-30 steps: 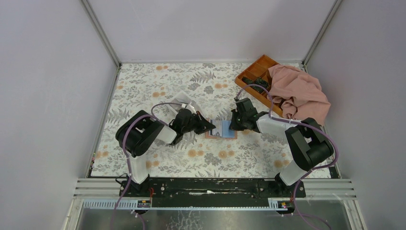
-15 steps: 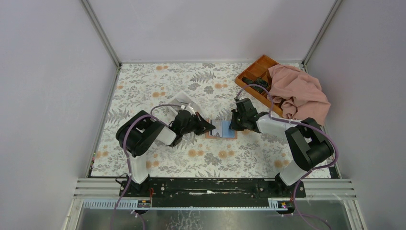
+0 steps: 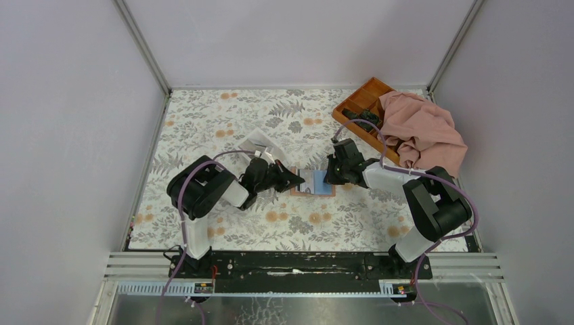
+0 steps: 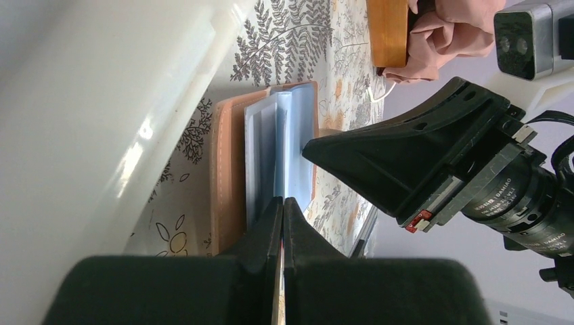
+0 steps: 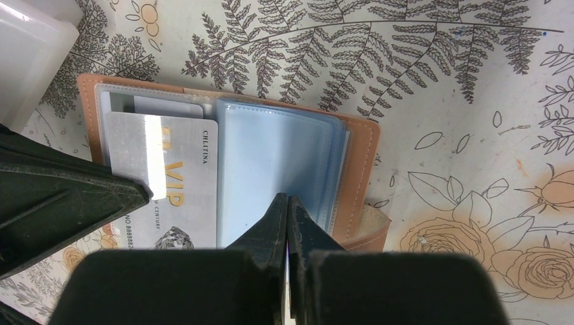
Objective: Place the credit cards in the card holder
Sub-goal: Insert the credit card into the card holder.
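The tan card holder point(image 5: 362, 169) lies open on the floral table, its light-blue plastic sleeves point(image 5: 271, 176) fanned on its right half. A greyish credit card point(image 5: 169, 183) printed "VIP" lies on its left half, and another card point(image 5: 169, 106) sits in a slot above it. My right gripper point(image 5: 288, 201) is shut, its tips resting on the blue sleeves. From the left, my left gripper point(image 5: 143, 193) comes in shut, its tip at the VIP card's edge. In the top view the card holder point(image 3: 323, 184) lies between the left gripper point(image 3: 300, 181) and the right gripper point(image 3: 327, 179).
A white box point(image 3: 260, 145) stands just behind the left gripper and fills the left of the left wrist view. An orange compartment tray point(image 3: 362, 103) sits at the back right, partly covered by a pink cloth point(image 3: 423, 132).
The left arm has barely moved, its gripper tip still at the card holder's left edge. The right arm has not moved.
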Available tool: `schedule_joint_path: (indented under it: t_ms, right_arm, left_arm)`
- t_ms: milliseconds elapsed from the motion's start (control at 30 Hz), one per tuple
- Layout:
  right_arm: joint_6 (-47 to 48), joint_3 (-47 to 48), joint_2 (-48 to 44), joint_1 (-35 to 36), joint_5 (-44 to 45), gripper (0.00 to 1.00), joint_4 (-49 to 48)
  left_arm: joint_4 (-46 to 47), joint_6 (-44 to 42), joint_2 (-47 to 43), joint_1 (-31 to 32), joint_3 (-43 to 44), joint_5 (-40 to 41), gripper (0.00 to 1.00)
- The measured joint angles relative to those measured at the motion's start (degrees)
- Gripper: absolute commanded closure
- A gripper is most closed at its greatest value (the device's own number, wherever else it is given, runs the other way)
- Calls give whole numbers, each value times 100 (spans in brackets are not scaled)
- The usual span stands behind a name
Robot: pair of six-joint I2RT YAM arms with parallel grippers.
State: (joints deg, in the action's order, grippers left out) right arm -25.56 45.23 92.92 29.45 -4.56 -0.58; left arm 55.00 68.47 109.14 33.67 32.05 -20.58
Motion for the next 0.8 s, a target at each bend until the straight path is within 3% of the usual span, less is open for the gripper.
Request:
schedule_joint_path:
  t_ms: [800]
  right_arm:
    - [-15,-13,0,0,0,100,-24]
  left_arm:
    - [70,-116,52,184,50,216,100]
